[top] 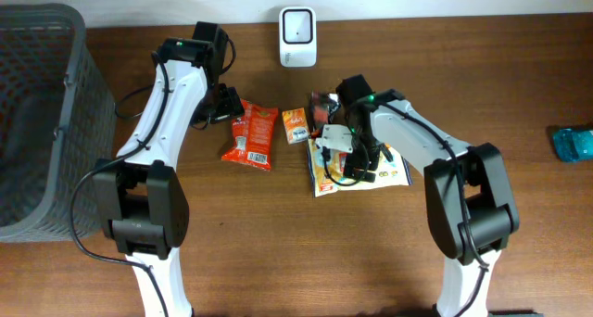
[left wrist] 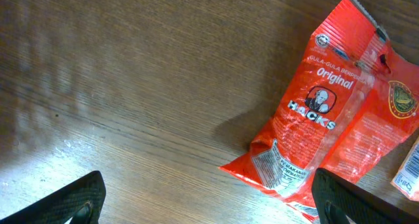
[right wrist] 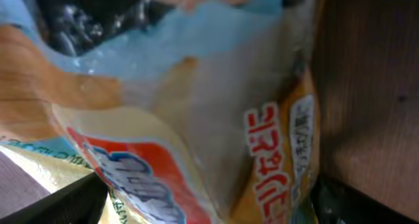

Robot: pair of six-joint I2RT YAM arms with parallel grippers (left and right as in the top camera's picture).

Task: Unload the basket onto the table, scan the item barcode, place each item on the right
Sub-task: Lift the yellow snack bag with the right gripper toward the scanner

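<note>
Hacks packet: likely light, crinkly; pinch its edge.
Left jaws: wide open, empty.
Right jaws: wide open over snack bag.

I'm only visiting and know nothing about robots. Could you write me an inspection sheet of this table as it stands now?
Surface: brown wooden table, bare wood between the things.
Job's things: white scanner at the far edge; red Hacks packet, small orange packet and yellow-and-blue packet lying flat.
Clutter: teal object at the right edge, cut off.
Grippers: left gripper open, beside the red Hacks packet; right gripper open, low over the yellow-and-blue packet.
Cables: black cable looping off the left arm.
Surroundings: dark mesh basket on the left.
</note>
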